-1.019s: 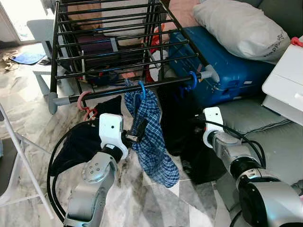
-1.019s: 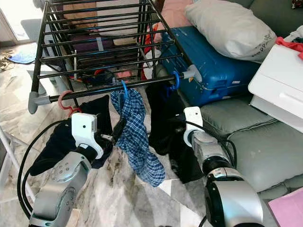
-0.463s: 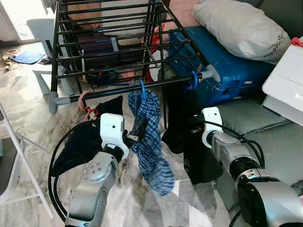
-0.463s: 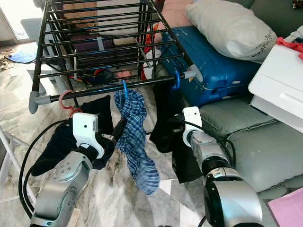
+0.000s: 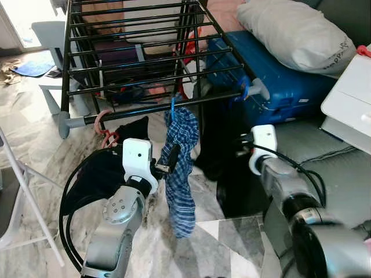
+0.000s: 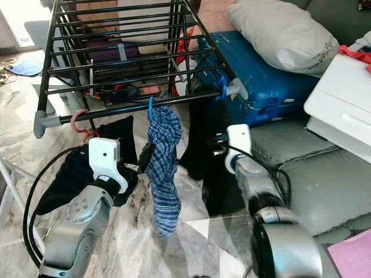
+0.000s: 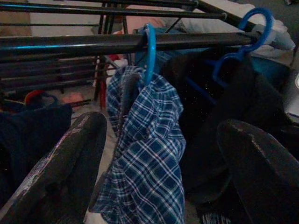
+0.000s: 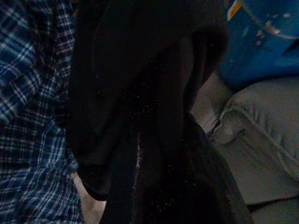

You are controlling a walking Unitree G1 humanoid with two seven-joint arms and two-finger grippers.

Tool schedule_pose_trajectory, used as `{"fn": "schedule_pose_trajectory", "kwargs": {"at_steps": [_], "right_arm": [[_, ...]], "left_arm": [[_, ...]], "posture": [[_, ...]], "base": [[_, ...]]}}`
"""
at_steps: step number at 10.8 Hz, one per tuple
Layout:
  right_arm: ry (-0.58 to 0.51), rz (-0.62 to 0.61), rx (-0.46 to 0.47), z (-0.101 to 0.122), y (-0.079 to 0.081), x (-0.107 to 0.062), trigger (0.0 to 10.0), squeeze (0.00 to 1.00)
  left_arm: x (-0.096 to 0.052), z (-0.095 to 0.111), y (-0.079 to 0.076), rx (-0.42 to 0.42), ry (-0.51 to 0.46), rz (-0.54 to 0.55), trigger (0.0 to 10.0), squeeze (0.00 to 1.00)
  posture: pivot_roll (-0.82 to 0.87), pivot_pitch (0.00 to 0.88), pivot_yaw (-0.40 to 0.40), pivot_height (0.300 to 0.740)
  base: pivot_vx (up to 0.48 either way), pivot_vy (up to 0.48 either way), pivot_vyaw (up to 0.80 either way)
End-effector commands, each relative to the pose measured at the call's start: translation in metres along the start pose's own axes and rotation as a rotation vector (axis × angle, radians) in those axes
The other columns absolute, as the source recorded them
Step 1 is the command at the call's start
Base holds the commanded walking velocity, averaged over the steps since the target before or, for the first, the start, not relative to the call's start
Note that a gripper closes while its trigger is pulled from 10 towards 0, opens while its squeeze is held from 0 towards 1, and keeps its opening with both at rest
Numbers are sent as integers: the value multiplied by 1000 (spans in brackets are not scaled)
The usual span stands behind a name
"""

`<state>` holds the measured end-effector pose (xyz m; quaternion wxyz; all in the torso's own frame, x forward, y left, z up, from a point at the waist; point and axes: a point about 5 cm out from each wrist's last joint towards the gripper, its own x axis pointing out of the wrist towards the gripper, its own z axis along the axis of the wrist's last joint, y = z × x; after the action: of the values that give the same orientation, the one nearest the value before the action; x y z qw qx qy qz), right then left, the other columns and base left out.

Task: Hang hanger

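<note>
A black drying rack (image 5: pixel 139 58) stands ahead, its front rail (image 5: pixel 133 114) capped in grey. A blue hanger (image 5: pixel 173 108) on that rail carries a blue plaid cloth (image 5: pixel 178 168). My left gripper (image 7: pixel 163 128) is open just in front of the cloth, one finger (image 5: pixel 172 155) beside it. A second blue hanger (image 5: pixel 244 87) near the rail's right end holds a black garment (image 5: pixel 223 145). My right arm (image 5: pixel 272 174) reaches into that garment. A pink hanger (image 5: pixel 102 123) with a dark navy garment (image 5: pixel 101 174) hangs at the left.
A blue suitcase (image 5: pixel 278 81) with a grey pillow (image 5: pixel 295 29) on it lies right of the rack. Grey sofa cushions (image 5: pixel 342 174) and a white box (image 5: pixel 353 98) are at the right. A white frame (image 5: pixel 23 185) stands on the marble floor at the left.
The right arm rose, and the blue hanger with the black garment slid right toward the rail's end. The plaid cloth swung and now hangs narrower. The left arm barely moved.
</note>
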<state>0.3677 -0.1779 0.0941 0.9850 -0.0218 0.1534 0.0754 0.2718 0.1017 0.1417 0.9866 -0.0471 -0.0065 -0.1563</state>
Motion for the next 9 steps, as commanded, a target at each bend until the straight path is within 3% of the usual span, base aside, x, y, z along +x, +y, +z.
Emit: {"fn": "schedule_pose_trajectory", "kwargs": {"at_steps": [1, 2, 3, 4, 9], "right_arm": [[-114, 3, -11, 20, -5, -3, 0, 0], [-129, 4, -17, 16, -9, -8, 0, 0], [-160, 31, -46, 7, -9, -22, 6941, 0], [-208, 49, -84, 4, -8, -34, 10000, 0], [-161, 81, -128, -29, -10, -73, 10000, 0]], "left_arm": [[1, -3, 0, 10, 9, 9, 10000, 0], [1, -2, 1, 14, 4, 24, 10000, 0], [3, -3, 4, 25, 9, 46, 10000, 0], [3, -4, 6, 38, 8, 62, 10000, 0], [3, -5, 11, 62, -1, 92, 10000, 0]], "posture": [[-76, 60, -31, 740], [-80, 60, -30, 740], [-87, 63, -27, 740], [-93, 63, -24, 740], [-99, 57, -16, 740]], "base": [[0, 0, 0], [0, 0, 0], [0, 0, 0], [0, 0, 0], [0, 0, 0]]}}
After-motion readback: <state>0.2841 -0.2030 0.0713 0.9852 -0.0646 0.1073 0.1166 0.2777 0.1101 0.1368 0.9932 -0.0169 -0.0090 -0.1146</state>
